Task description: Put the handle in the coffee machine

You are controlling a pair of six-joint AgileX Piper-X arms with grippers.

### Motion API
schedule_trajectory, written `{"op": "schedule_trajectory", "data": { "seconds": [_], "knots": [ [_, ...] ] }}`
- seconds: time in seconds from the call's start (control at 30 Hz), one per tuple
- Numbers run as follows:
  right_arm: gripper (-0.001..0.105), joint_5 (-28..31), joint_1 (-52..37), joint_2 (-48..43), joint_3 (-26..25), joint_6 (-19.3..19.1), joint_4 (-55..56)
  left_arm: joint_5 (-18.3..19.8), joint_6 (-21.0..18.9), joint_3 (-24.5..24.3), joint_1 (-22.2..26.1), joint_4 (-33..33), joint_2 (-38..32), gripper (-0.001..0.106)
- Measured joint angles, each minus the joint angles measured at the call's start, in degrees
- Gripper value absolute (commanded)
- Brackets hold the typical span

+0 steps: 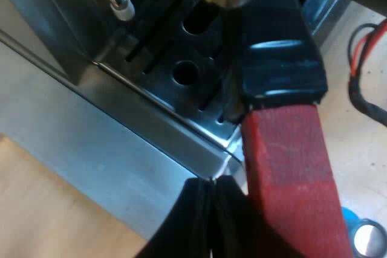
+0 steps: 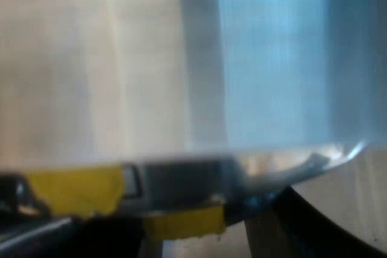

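Note:
The holder's handle [image 1: 275, 58] is black and ends in a red block [image 1: 290, 173]. It sticks out from the espresso machine's front, above the slotted drip tray [image 1: 181, 74]. My left gripper [image 1: 210, 222] is shut, its two black fingers pressed together right beside the red end, with nothing between them. Whether they touch the red block I cannot tell. My right gripper [image 2: 193, 240] is pressed up close to a shiny curved metal rim [image 2: 284, 170] carrying yellow tape [image 2: 72, 188]. What that rim belongs to is too blurred to tell.
The steam wand's white tip [image 1: 124, 9] hangs over the drip tray's far side. The machine's steel base [image 1: 109, 149] rests on a light wooden table [image 1: 48, 209]. A blue tamper [image 1: 366, 237] lies on the table beside the red end.

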Motion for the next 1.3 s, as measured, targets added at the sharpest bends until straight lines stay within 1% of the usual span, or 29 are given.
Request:
{"op": "schedule_trajectory", "data": {
  "seconds": [0.27,0.47,0.57,0.67,0.73,0.77,0.83,0.9,0.97,1.07,1.17,1.23,1.3],
  "knots": [
    [0.036,1.0,0.0,0.0,0.2,0.0,-0.1,2.4,-0.1,0.0,0.0,4.1,-0.1,0.001],
    [0.036,1.0,0.0,0.0,0.2,0.0,-0.1,2.9,-1.2,0.0,-0.3,4.5,-0.1,0.0],
    [0.036,1.4,0.1,0.0,0.4,0.0,-0.3,2.6,-4.0,0.0,-2.6,4.1,-0.1,0.0],
    [0.036,1.8,0.1,0.0,0.5,0.0,-0.4,1.7,-5.9,0.0,-4.0,3.3,-0.1,0.0],
    [0.036,1.9,0.1,0.0,0.5,0.0,-0.2,-0.1,-10.8,0.5,-5.9,1.0,-0.2,0.0],
    [0.036,1.9,0.1,0.0,0.5,0.0,-0.1,-0.1,-12.3,0.9,-6.0,0.0,-0.4,0.0],
    [0.036,1.9,0.1,0.0,0.5,0.0,-0.1,-0.1,-14.0,1.6,-6.0,-1.0,-1.0,0.0],
    [0.036,2.0,0.1,0.0,0.5,0.0,-0.1,-0.1,-16.8,3.9,-6.1,-4.0,-3.5,0.0],
    [0.036,2.2,0.1,0.0,0.5,0.0,0.1,-0.2,-17.7,5.8,-6.6,-5.3,-5.0,0.0],
    [0.036,2.6,0.1,0.0,0.5,0.4,2.0,-1.8,-18.5,8.8,-7.8,-7.6,-7.2,0.0],
    [0.036,2.5,0.4,-0.3,0.5,0.4,5.1,-2.6,-18.7,9.5,-8.4,-8.3,-7.8,0.0],
    [0.036,0.4,1.7,-0.5,0.5,0.9,7.8,-2.7,-18.8,9.7,-8.6,-8.4,-8.0,0.0],
    [0.036,-0.2,2.0,-0.7,0.7,1.4,8.2,-2.8,-19.1,10.0,-8.8,-8.5,-8.3,0.0]
  ]
}}
